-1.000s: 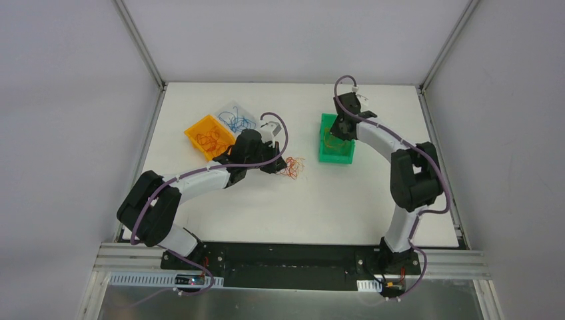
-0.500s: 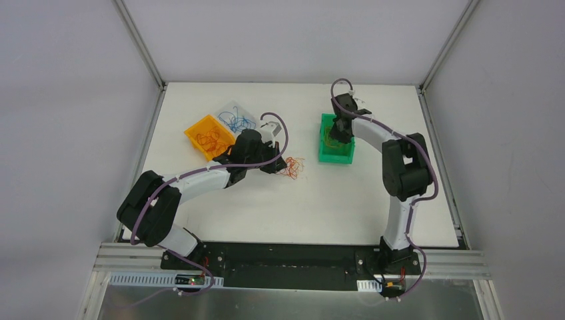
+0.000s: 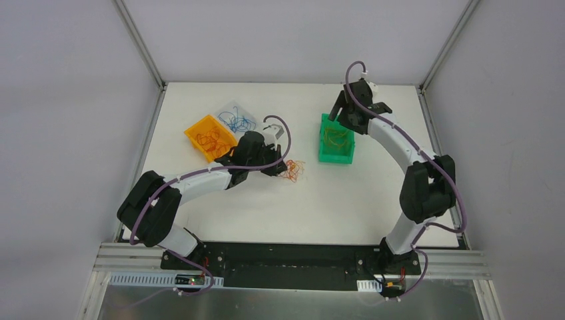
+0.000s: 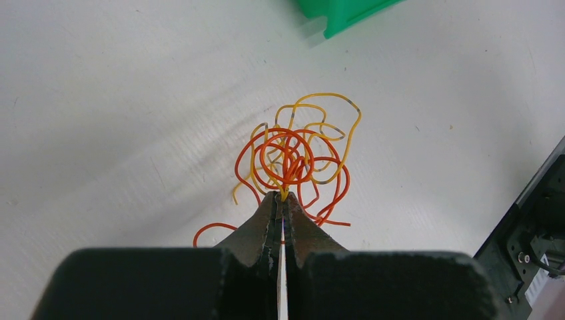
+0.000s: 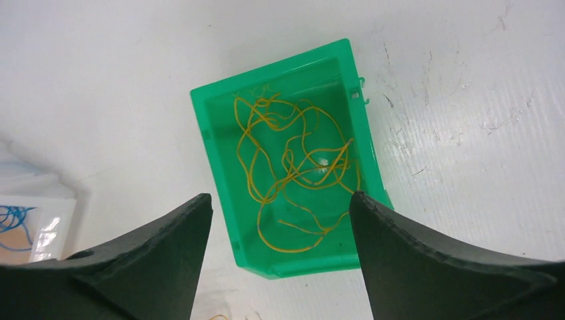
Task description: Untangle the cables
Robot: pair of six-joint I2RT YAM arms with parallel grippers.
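At the overhead view's centre, the left end effector pinches tangled orange and yellow cables. Upper right, the right end effector gapes above a green bin.

A tangle of cables lies on the worktop near its middle. Right of the tangle and a little behind it stands a lone bin with a heap of cables in it. Left of the tangle and behind it, a near bin and a far bin sit close together, each holding cables. The left gripper meets the tangle's left edge.
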